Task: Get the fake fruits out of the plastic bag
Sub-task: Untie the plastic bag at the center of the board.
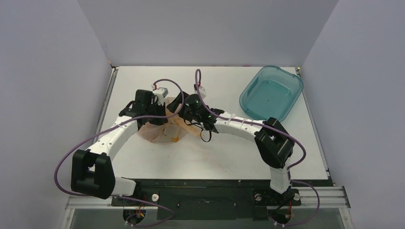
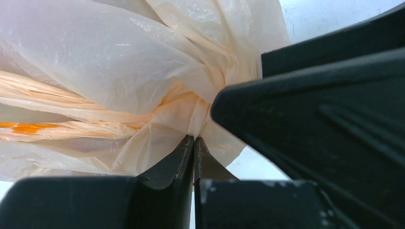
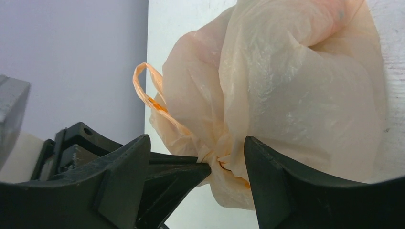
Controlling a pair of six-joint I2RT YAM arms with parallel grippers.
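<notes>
The left gripper [image 2: 193, 143] is clenched on a fold of the plastic bag [image 2: 119, 62], its two fingers pressed together with the thin film pinched between them. The bag [image 1: 160, 131] lies on the table [image 1: 215, 157], left of centre. Its crumpled body spreads toward the near edge, and its gathered neck points toward the far side, so the long axis runs roughly near to far. The small orange-yellow marks printed on the bag cannot be read. No fruit can be made out through the film. At the bag's right, the right gripper [image 3: 196, 140] is released, its jaws standing apart on either side of the bunched neck. Well to the right of the bag sits a teal tub [image 1: 271, 93].
</notes>
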